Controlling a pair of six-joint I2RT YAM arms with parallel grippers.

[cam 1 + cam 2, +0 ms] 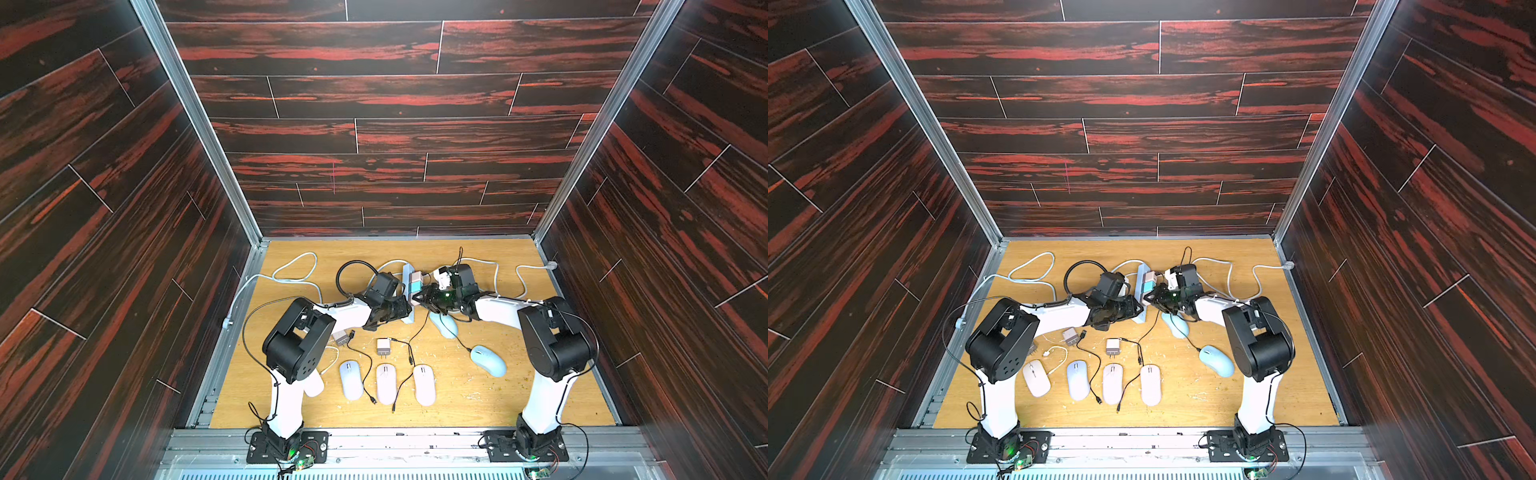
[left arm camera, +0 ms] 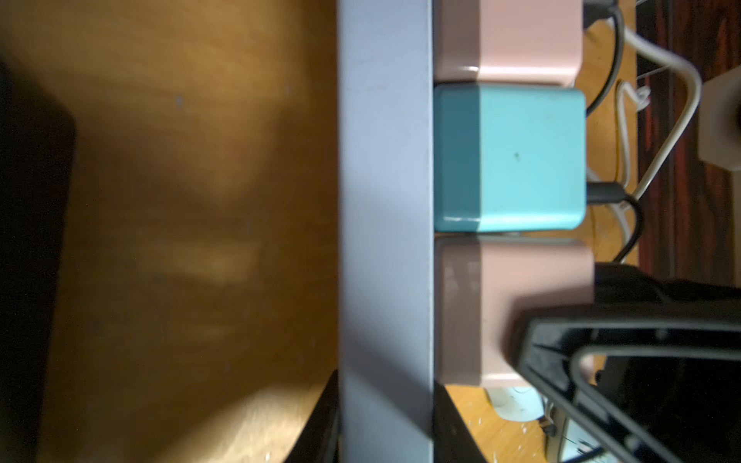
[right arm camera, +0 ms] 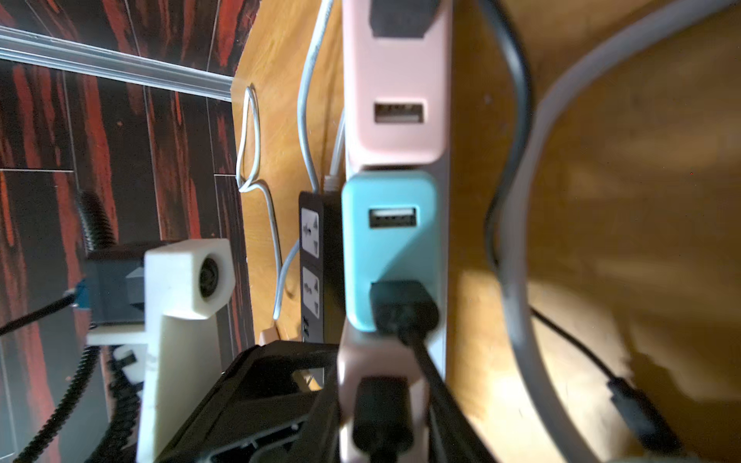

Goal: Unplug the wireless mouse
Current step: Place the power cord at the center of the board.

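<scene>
Fingers of the left gripper (image 2: 385, 433) clasp the power strip (image 2: 385, 160) from both sides at its near end; fingers of the right gripper (image 1: 419, 298) are clamped on the pink charger (image 2: 521, 280) plugged into it. The blue mouse (image 1: 444, 326) lies on the bench (image 1: 478, 399) just beside the strip. Unplugging seems about to begin: next, a straight pull off the strip while the left braces it.

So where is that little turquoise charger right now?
In both top views the turquoise charger sits mid-table toward the back, plugged into the power strip between two pink chargers; the right gripper holds the nearer pink charger.
</scene>
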